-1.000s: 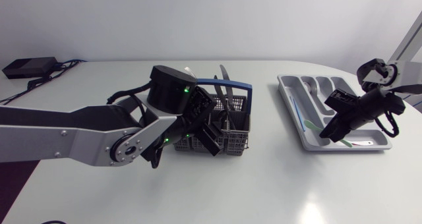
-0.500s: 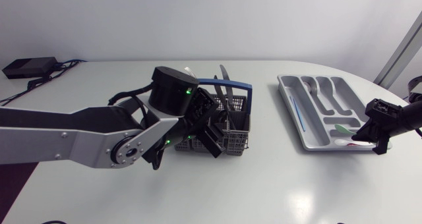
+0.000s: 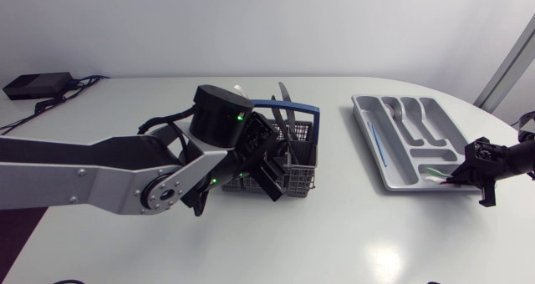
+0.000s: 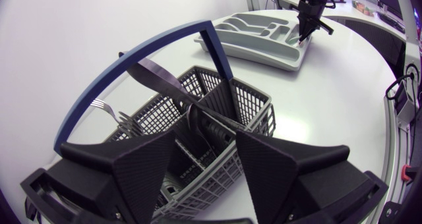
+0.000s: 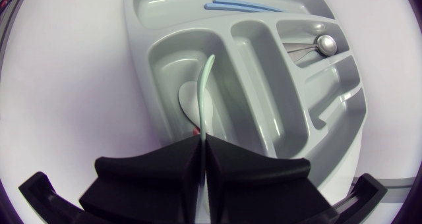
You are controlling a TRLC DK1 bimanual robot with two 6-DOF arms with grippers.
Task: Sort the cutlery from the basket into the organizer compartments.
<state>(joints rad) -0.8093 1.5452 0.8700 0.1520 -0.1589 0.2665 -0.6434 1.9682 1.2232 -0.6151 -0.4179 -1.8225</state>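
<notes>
The grey mesh basket [image 3: 298,180] with a blue hoop handle [image 3: 294,109] holds a fork [image 4: 109,109], a metal blade [image 4: 158,76] and dark utensils. My left gripper [image 3: 266,171] stands open at the basket's near wall, which sits between its fingers [image 4: 142,171]. The grey organizer [image 3: 368,125] lies at the right. My right gripper [image 3: 478,172] hovers at its near right corner, shut on a thin pale green utensil [image 5: 206,85]. That utensil points ahead over the nearest compartment, where a white spoon [image 5: 188,100] lies.
Blue sticks [image 5: 237,5] lie in the organizer's long side compartment and a metal spoon [image 5: 323,45] in a far one. A black box with cables [image 3: 35,85] sits at the back left. Bare tabletop [image 3: 351,234] separates basket and organizer.
My right arm has swung from above the organizer out past its near right corner and lower, carrying the green utensil along. The left arm has kept still.
</notes>
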